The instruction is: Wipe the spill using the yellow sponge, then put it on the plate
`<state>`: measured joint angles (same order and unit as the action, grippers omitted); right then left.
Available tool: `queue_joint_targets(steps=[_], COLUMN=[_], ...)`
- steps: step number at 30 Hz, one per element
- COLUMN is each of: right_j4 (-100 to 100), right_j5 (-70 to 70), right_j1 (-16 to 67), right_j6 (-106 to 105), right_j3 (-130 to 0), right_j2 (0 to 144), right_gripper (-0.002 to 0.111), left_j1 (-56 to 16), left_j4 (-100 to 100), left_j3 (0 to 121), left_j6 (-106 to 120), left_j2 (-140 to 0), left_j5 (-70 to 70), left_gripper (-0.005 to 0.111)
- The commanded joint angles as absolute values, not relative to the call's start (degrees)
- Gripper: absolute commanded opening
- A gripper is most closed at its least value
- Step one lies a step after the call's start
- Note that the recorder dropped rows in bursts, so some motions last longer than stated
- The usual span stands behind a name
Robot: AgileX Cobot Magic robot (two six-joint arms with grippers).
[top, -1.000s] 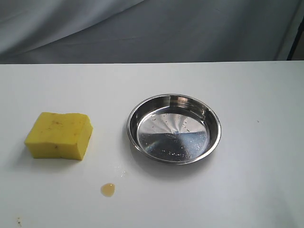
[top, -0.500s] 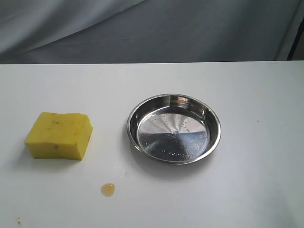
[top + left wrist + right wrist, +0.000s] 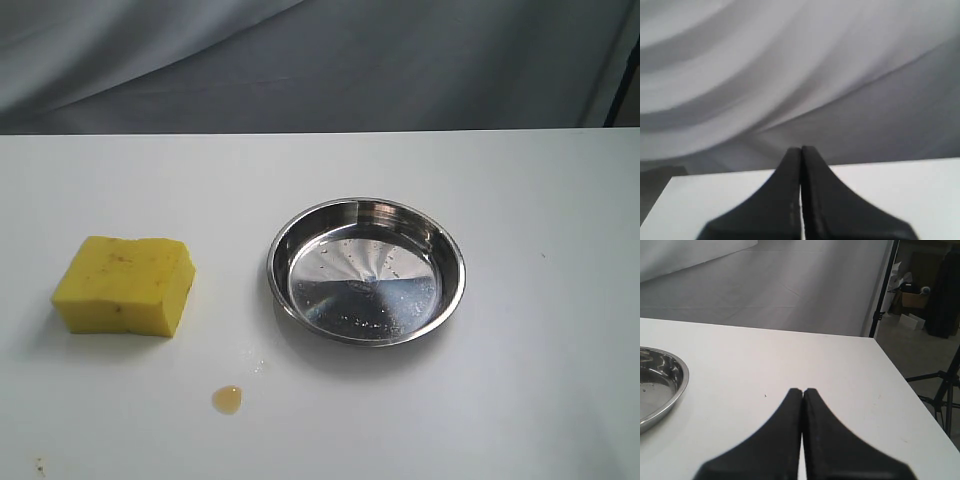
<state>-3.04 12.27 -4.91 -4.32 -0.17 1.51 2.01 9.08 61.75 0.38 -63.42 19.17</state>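
One plate (image 3: 279,255) holds tiny droplets (image 3: 356,320); the yellow sponge (image 3: 122,285) lies outside.

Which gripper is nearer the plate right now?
Probably right. The right gripper, shut, has the plate close beside it in its wrist view. The left gripper, also shut, sees only table and curtain; neither arm shows in the exterior view.
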Motion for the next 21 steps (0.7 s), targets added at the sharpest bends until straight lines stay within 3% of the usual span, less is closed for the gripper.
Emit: queue_joint_targets(steps=[1, 4, 7, 21], right_j4=[-3.4, -3.4, -3.4, -3.4], right_j5=[11.7, 11.7, 11.7, 11.7], right_j1=[-5.2, -5.2, -5.2, -5.2], right_j6=[-4.3, -4.3, -4.3, -4.3], right_j3=[0.0, 0.0, 0.0, 0.0], right_j2=[1.2, 1.2, 1.2, 1.2], right_gripper=[0.0, 0.0, 0.0, 0.0], left_j1=[1.7, 1.7, 1.7, 1.7], left_j4=[0.0, -9.3, -13.2, -13.4], left_j3=[70.2, 77.7, 80.0, 80.0], left_j6=[13.4, 21.7, 24.5, 24.4], left_j2=[-66.9, -72.5, -78.2, -88.4], left_j5=[35.9, 52.2, 59.8, 54.8], left_gripper=[0.001, 0.001, 0.001, 0.001])
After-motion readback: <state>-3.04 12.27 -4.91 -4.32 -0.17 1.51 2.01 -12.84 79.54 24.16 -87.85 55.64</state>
